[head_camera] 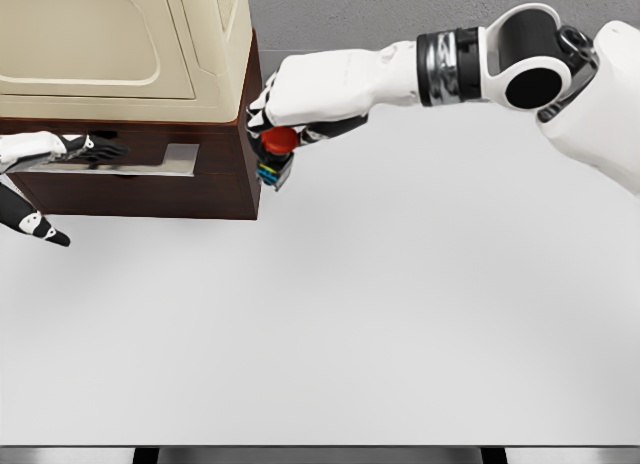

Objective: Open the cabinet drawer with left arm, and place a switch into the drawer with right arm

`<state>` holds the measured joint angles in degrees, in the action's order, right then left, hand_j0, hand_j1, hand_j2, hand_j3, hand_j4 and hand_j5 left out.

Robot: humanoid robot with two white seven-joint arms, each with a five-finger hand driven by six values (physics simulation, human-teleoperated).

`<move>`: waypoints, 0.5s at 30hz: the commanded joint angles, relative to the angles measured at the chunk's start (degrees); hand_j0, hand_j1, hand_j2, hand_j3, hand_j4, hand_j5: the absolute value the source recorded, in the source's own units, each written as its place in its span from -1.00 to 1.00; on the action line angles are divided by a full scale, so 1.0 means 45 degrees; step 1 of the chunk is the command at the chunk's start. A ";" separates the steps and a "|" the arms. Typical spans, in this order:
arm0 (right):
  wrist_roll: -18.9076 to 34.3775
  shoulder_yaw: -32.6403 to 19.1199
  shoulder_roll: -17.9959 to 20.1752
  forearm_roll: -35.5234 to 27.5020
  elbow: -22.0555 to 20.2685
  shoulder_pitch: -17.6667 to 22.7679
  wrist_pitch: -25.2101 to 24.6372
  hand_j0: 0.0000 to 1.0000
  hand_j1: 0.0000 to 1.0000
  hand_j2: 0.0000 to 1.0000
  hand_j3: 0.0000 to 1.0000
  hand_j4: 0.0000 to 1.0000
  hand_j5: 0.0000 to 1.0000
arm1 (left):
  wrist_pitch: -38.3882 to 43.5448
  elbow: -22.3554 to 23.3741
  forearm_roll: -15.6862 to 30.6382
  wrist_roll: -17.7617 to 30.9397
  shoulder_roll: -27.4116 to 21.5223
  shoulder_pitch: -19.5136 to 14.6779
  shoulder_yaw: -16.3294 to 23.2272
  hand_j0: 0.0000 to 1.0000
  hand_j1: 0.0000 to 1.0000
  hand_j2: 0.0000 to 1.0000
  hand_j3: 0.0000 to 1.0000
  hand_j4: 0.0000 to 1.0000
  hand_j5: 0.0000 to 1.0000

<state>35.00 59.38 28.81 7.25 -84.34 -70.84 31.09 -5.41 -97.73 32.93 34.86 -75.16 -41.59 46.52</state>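
Bright, even, shadowless light over the white table (400, 334) — a clean simulator render, slightly soft throughout. Only faint shading under the cabinet (140, 189) at nine o'clock — no glare, no edge distortion.

I see open white tabletop (380, 324) ahead and right, dark wood cabinet (215, 189) blocking upper left, cream appliance (110, 44) on top of it

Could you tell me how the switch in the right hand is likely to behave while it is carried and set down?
The switch looks like a rigid little block, so it probably won't flex. Its red button sits on top, so it may tip when set down. The right hand covers most of it, so it seems light.
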 commanded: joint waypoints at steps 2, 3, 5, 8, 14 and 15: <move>-0.0001 0.0028 -0.0056 -0.0067 -0.0007 -0.0058 -0.0033 -0.12 -0.12 -0.12 -0.12 -0.12 -0.12 | -0.0028 -0.0079 -0.0032 0.0031 -0.0036 0.0121 0.0034 1.00 1.00 1.00 1.00 1.00 1.00; -0.0001 0.0028 -0.0075 -0.0087 -0.0026 -0.0098 -0.0033 -0.12 -0.12 -0.12 -0.12 -0.12 -0.12 | -0.0047 -0.0118 -0.0032 0.0031 -0.0074 0.0121 0.0034 1.00 1.00 1.00 1.00 1.00 1.00; -0.0001 0.0028 -0.0055 -0.0145 -0.0144 -0.0098 -0.0014 -0.12 -0.12 -0.12 -0.12 -0.12 -0.12 | -0.0047 -0.0313 0.0046 0.0031 -0.0153 0.0121 0.0034 1.00 1.00 1.00 1.00 1.00 1.00; -0.0001 0.0028 -0.0055 -0.0165 -0.0339 -0.0137 -0.0014 -0.12 -0.12 -0.12 -0.12 -0.12 -0.12 | -0.0067 -0.0489 0.0281 0.0031 -0.0211 0.0160 0.0054 1.00 1.00 1.00 1.00 1.00 1.00; -0.0001 0.0008 -0.0055 -0.0184 -0.0437 -0.0195 -0.0014 -0.12 -0.12 -0.12 -0.12 -0.12 -0.12 | -0.0086 -0.0684 0.0593 0.0031 -0.0602 0.0355 0.0054 1.00 1.00 1.00 1.00 1.00 1.00; -0.0001 0.0008 -0.0036 -0.0184 -0.0437 -0.0195 -0.0014 -0.12 -0.12 -0.12 -0.12 -0.12 -0.12 | -0.0086 -0.0704 0.0613 0.0031 -0.0641 0.0355 0.0054 1.00 1.00 1.00 1.00 1.00 1.00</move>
<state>35.02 59.49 28.57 6.71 -86.14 -71.72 31.18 -5.79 -100.59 35.17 34.96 -77.48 -39.99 46.80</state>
